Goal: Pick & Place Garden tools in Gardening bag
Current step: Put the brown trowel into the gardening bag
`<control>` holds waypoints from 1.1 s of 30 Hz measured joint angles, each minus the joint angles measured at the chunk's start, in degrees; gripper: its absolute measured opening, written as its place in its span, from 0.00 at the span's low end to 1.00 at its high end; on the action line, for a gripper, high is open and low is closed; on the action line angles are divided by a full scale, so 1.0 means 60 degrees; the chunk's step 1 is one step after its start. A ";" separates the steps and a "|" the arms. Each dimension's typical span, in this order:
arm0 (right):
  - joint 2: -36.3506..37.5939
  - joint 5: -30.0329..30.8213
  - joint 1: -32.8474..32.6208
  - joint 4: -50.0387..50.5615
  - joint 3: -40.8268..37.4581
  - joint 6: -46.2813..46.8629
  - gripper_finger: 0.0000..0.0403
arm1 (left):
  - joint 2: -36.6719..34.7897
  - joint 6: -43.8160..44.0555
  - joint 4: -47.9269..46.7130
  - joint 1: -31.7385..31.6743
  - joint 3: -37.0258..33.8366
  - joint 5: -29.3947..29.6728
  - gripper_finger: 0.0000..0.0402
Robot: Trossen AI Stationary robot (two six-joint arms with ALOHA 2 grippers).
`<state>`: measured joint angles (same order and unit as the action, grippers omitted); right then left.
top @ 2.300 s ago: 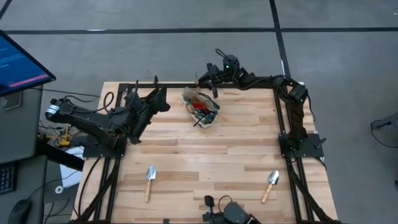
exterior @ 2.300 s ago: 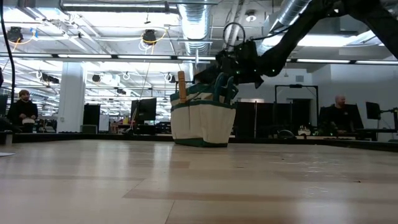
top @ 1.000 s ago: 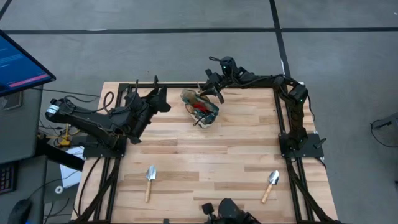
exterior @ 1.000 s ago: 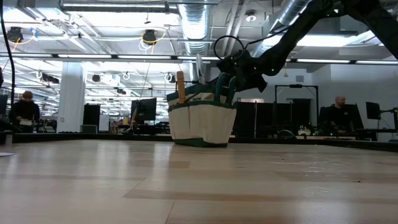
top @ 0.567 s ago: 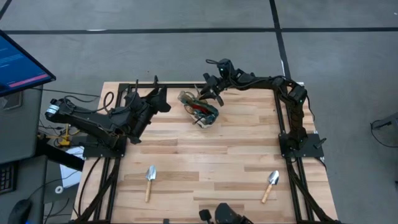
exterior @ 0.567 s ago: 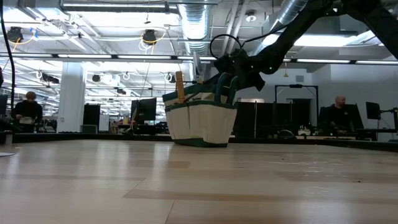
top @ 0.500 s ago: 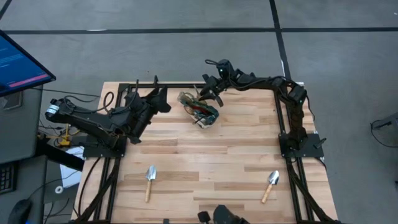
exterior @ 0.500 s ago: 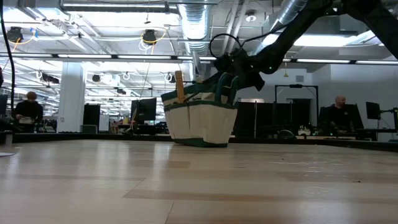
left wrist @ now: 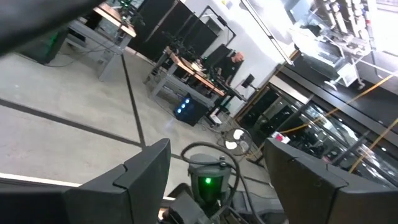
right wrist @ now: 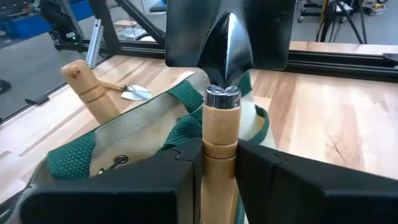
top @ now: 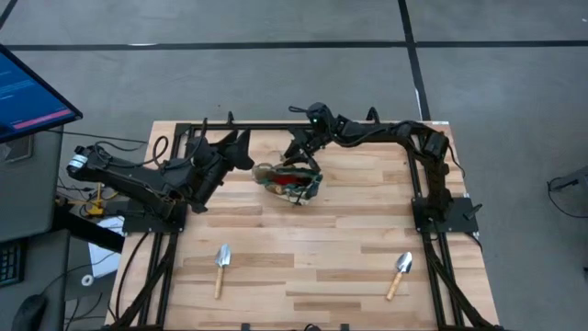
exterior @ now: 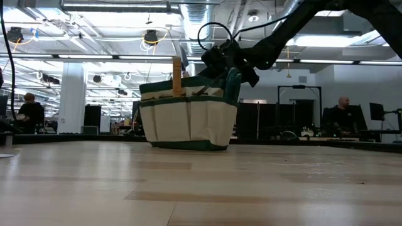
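The beige gardening bag (top: pixel 287 180) with green trim stands on its base at the table's far middle; it also shows in the low view (exterior: pixel 188 119). A wooden handle (exterior: pixel 176 75) sticks up out of it, and something red (top: pixel 294 169) shows inside. My right gripper (top: pixel 308 153) is over the bag's far right rim, shut on a trowel (right wrist: pixel 219 149). Two more trowels lie flat near the table's near edge, one at the left (top: pixel 221 267) and one at the right (top: pixel 401 271). My left gripper (top: pixel 237 147) waits open, left of the bag. My right gripper pinches the trowel's wooden handle (right wrist: pixel 214 134) between its two fingers, a little behind the metal collar. The trowel lies along the fingers, its blade (right wrist: pixel 229 46) pointing ahead past their tips, above the bag's open top. The trowel is clear of the table.
A black frame rail (top: pixel 276 127) runs along the table's far edge just behind the bag. The left arm (top: pixel 156 179) lies over the table's left side. Bare wood (top: pixel 312 239) stretches between the bag and the two near trowels.
My right gripper has gone toward the table's left and near edges and down over the bag. The bag has slid the same way along the table and turned about, so that its wide side now faces the low camera.
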<state>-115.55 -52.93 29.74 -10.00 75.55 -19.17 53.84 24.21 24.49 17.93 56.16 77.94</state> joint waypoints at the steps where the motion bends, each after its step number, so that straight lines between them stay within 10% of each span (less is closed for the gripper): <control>1: 0.0000 -0.0019 0.0033 -0.0018 0.0000 0.0028 0.14 | 0.0000 0.0000 0.0000 0.0000 0.0000 -0.0071 0.65; 33: -0.0004 -0.0175 -0.0743 -0.0675 -0.0279 -0.0045 0.15 | 0.0120 -0.0064 -0.0467 0.0000 0.0000 -0.1757 0.65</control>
<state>-115.57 -53.98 25.28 -14.06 73.87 -19.44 54.57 23.83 21.69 17.93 56.16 67.40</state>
